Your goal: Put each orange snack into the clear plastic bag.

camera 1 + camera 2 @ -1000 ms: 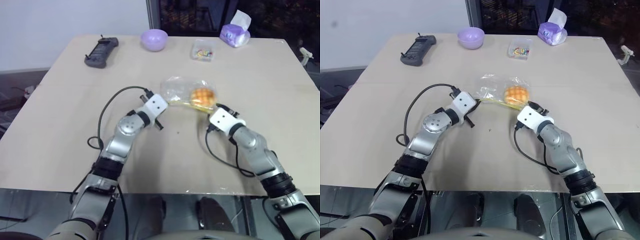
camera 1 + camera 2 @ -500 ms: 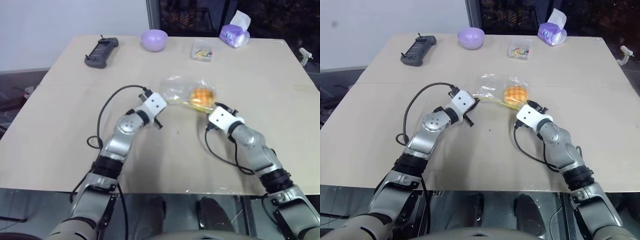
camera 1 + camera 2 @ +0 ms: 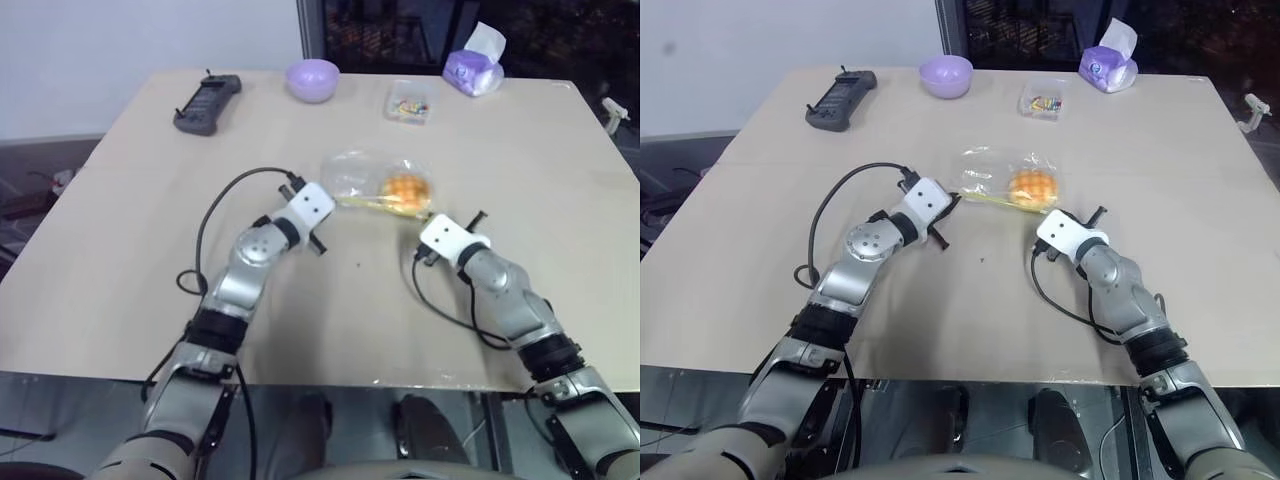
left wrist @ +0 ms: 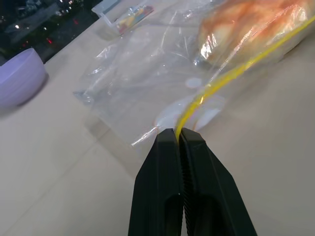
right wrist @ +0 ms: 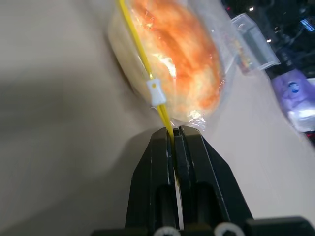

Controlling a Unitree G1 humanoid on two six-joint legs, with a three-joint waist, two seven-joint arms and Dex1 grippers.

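**Inspector A:** Left to right: the left gripper (image 4: pixel 179 135) is clenched on one end of the yellow zip strip of the thin, crinkly clear plastic bag (image 3: pixel 352 178). Where is the snack?

**Inspector B:** The round golden-orange bun (image 3: pixel 405 188) lies inside that bag, mid-table. The right gripper (image 5: pixel 173 130) is clamped on the strip's other end, a small white slider (image 5: pixel 155 92) just ahead.

**Inspector A:** Judgement: bagging looks done; no other bun is in sight, and only sealing may remain.

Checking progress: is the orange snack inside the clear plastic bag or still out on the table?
Inside: the orange snack sits behind the film of the clear plastic bag, beyond its yellow zip strip.
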